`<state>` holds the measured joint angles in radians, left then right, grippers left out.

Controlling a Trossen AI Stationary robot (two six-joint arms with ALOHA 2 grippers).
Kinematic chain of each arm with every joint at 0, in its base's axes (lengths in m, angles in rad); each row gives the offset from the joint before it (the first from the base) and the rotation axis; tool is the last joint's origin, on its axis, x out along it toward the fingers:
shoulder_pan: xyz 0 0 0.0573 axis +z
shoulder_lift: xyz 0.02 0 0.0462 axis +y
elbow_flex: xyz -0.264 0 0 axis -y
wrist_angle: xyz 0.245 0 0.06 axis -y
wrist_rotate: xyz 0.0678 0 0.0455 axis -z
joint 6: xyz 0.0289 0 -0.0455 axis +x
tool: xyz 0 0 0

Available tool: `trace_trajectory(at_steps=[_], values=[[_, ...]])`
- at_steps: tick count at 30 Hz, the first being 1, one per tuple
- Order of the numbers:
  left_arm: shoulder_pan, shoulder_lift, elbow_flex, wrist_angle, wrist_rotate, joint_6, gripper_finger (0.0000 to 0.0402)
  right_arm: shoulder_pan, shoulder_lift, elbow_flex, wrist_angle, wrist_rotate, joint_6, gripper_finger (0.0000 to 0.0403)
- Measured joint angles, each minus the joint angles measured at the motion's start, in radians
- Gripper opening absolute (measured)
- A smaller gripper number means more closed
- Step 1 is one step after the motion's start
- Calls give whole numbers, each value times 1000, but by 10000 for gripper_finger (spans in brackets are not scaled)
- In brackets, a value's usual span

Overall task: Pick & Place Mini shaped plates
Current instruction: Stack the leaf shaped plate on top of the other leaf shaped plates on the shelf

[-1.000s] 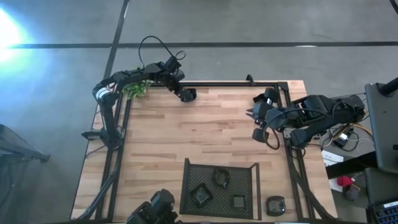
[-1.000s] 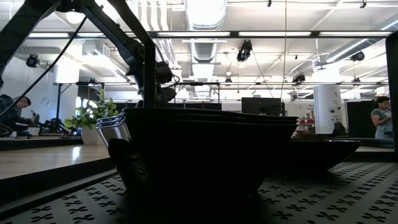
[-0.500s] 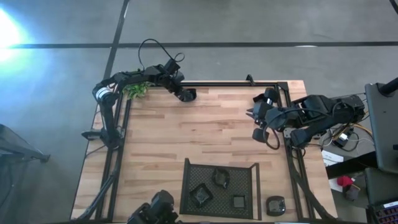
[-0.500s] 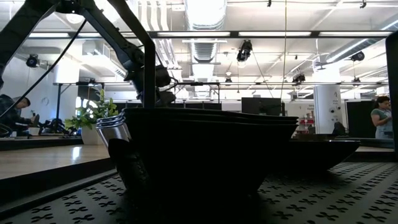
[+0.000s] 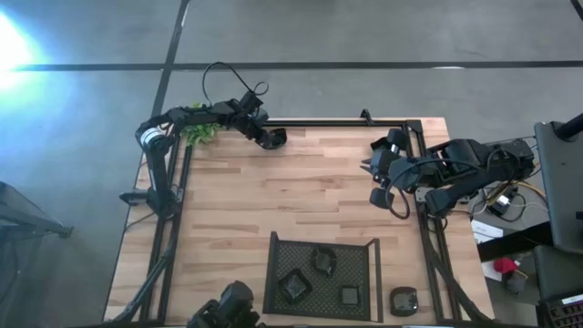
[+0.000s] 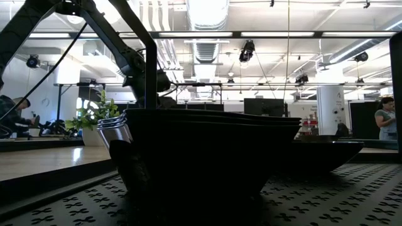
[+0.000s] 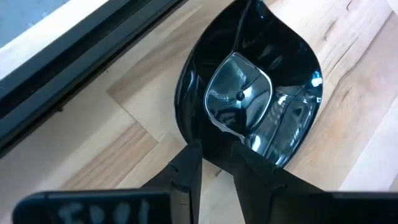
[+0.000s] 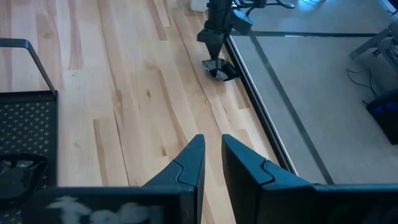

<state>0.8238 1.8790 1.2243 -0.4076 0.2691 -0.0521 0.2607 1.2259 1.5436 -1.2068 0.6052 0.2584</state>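
Showing the table from its near edge to its far edge:
Near edge: a mini plate (image 5: pixel 404 300) is seen alone on the wood, just beside the mesh tray (image 5: pixel 321 246).
Tray contents: three mini plates are held inside; one (image 5: pixel 323 261) lies toward the far side, one (image 5: pixel 293 286) at the near left, one (image 5: pixel 349 294) at the near right.
Low view: a dark dish (image 6: pixel 207 150) is seen filling the foreground on the perforated tray floor (image 6: pixel 326 201).
Right gripper (image 8: pixel 211 158): it is held over bare wood near the table's right edge; its fingers are parted by a narrow gap, and nothing is held between them.
Far edge: a leaf-shaped plate (image 7: pixel 249 93) is seen at the far-left part of the table, near the rail.
Left gripper (image 7: pixel 217 163): its fingertips (image 7: pixel 189 158) are parted at the near rim of the leaf-shaped plate, whose bowl extends beyond them.
Far-left corner: a green plant (image 5: pixel 199 131) is seen beside the left arm.
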Motion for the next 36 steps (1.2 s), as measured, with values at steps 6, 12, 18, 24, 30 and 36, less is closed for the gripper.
trace_trajectory(at_steps=[6,12,18,24,30,36], values=[[0,0,6,-4,-1,-18,80,0,0,0,1,0,3,53],[1,-1,37,-21,-51,-40,80,0,0,0,6,0,3,53],[1,-2,48,-44,-110,-40,80,0,0,0,6,0,3,53],[1,11,45,-37,-77,-58,80,0,0,0,7,0,3,53],[0,39,44,-34,-67,-64,80,0,0,0,8,0,3,53],[0,71,43,-23,11,-76,80,0,0,0,9,0,3,53]])
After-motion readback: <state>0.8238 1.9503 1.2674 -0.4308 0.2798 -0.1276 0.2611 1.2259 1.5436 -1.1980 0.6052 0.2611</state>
